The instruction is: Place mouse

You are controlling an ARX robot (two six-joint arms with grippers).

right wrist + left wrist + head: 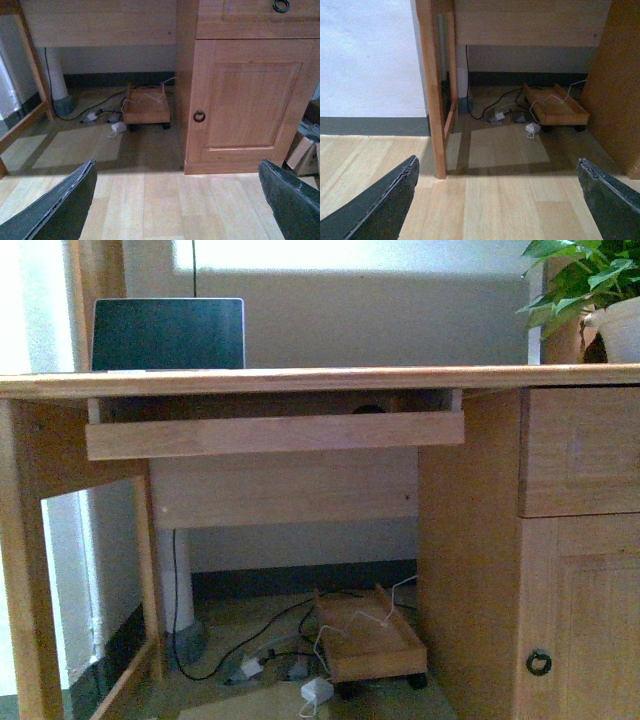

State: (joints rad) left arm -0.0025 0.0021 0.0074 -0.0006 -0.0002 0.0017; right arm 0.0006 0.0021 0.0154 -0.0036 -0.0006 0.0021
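Observation:
A small dark rounded top (370,408) peeks over the front rail of the pull-out keyboard tray (275,434) under the desktop. It may be the mouse, but most of it is hidden and I cannot be sure. Neither arm shows in the front view. My left gripper (497,200) hangs open over the bare wood floor in front of the desk's left leg (434,100), with nothing between its dark fingers (380,205). My right gripper (177,200) is open too, low over the floor before the cabinet door (250,105), and holds nothing.
A laptop (168,333) stands open on the wooden desk (320,380), with a potted plant (590,290) at the right end. Under the desk sit a wheeled wooden stand (375,640), cables and a white adapter (317,690). The cabinet has a ring handle (199,116).

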